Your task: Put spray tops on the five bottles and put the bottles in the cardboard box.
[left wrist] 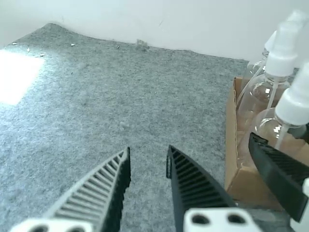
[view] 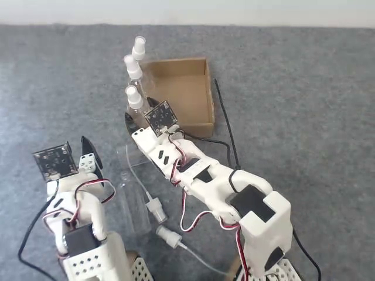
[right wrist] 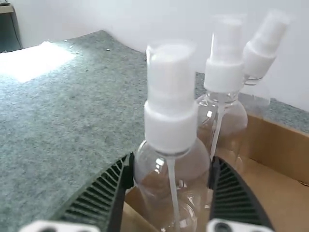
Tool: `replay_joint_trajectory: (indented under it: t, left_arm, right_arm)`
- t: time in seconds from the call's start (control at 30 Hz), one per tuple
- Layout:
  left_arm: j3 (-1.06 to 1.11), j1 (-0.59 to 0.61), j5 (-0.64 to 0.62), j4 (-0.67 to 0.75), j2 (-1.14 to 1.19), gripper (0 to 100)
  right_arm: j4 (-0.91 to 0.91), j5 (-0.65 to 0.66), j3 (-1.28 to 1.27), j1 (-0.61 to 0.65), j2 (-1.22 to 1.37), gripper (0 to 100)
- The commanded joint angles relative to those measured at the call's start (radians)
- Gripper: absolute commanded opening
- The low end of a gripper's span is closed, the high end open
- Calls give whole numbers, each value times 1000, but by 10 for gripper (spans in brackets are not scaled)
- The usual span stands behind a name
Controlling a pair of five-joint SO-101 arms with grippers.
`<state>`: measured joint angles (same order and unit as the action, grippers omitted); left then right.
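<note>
Capped bottle: at the left front corner of the cardboard box, upper centre of the high view, clamped in the right arm jaws. Two more capped bottles stand behind it. Judged remaining: two bare bottles and two spray tops on the surface (lower centre). Left arm jaws: narrowly parted, empty.

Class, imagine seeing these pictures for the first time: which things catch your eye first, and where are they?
Three capped bottles stand in a row along one side of the box, and the right pincer is shut on the nearest bottle at the box's corner. Two loose spray tops lie on the carpet between the arms, while the left pincer hangs open above bare carpet.
</note>
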<state>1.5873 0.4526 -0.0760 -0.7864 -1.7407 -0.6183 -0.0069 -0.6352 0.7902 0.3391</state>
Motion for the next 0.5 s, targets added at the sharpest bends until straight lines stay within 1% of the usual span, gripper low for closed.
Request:
replay_joint_trajectory:
  t: [0.0,0.1,0.47]
  left_arm:
    - [-5,6,9,34,-15,120]
    - [-5,6,9,34,-15,120]
    - [-5,6,9,34,-15,120]
  right_arm:
    - [-22,-6,32,8,-18,232]
    - [-22,-8,21,10,-21,282]
    - [-22,-6,17,12,-22,286]
